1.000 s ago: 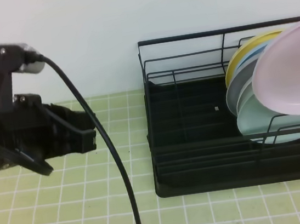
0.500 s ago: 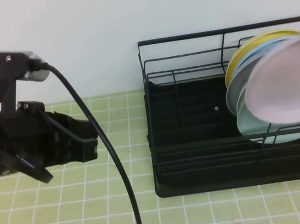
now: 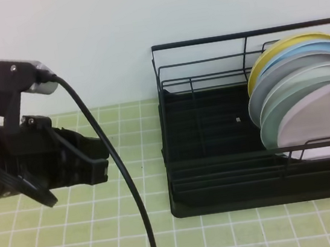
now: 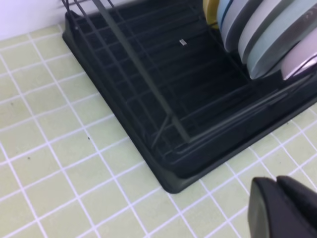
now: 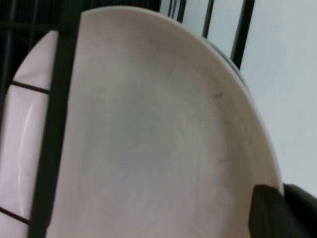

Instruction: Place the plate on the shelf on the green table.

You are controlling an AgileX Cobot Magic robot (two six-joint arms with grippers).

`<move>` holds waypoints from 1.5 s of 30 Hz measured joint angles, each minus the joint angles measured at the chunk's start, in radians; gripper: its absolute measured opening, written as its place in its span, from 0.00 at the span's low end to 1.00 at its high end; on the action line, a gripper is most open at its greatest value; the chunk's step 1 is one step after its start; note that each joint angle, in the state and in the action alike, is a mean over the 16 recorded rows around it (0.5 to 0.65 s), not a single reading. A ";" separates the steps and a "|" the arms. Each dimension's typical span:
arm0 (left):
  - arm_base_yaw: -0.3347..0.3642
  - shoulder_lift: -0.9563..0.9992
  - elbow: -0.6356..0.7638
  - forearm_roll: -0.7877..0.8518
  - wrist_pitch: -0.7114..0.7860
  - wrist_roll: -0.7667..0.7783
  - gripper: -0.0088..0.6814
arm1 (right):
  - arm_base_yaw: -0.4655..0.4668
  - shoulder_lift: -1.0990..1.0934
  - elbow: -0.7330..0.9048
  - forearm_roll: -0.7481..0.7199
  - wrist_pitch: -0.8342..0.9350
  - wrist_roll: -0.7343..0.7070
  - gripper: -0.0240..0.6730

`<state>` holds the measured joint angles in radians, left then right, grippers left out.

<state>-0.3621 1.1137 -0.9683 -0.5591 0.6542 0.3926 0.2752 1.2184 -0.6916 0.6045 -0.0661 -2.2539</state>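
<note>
You see one light-green tiled desk (image 3: 76, 232) carrying one black wire shelf (image 3: 217, 153). Six round plates stand in it; the pale pink plate (image 3: 311, 122) stands frontmost. Your right hand (image 5: 285, 210) pinches its rim; your left hand (image 4: 282, 208) is pressed together, empty.

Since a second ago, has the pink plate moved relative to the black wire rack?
Yes. The pink plate has come down from above the dish rack's front rail into the front slot, behind the wires, in front of the mint-green plate.
</note>
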 joint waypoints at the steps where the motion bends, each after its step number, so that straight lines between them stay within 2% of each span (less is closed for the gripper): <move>1: 0.000 0.000 0.000 0.000 0.002 0.001 0.01 | 0.000 0.006 0.003 0.000 -0.003 -0.002 0.05; 6: 0.000 0.000 0.000 0.001 0.014 0.009 0.01 | 0.000 0.044 0.008 0.000 -0.020 -0.012 0.07; 10: 0.000 0.000 0.000 0.001 0.021 0.017 0.01 | 0.000 0.078 0.008 0.000 -0.039 -0.020 0.13; 22: 0.000 0.000 0.000 0.002 0.030 0.032 0.01 | 0.000 0.118 0.008 0.000 -0.098 0.016 0.45; 27: 0.000 -0.001 0.000 0.002 0.028 0.034 0.01 | 0.002 0.113 0.007 0.001 -0.122 0.061 0.54; 36: 0.000 -0.001 0.000 -0.017 0.017 0.036 0.01 | 0.030 0.092 0.007 0.004 -0.119 0.196 0.59; 45: 0.000 -0.002 0.000 -0.050 0.026 0.029 0.01 | 0.123 0.054 0.000 0.007 -0.219 0.409 0.59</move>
<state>-0.3621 1.1121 -0.9683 -0.6088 0.6802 0.4212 0.3981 1.2720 -0.6913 0.6118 -0.2847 -1.8447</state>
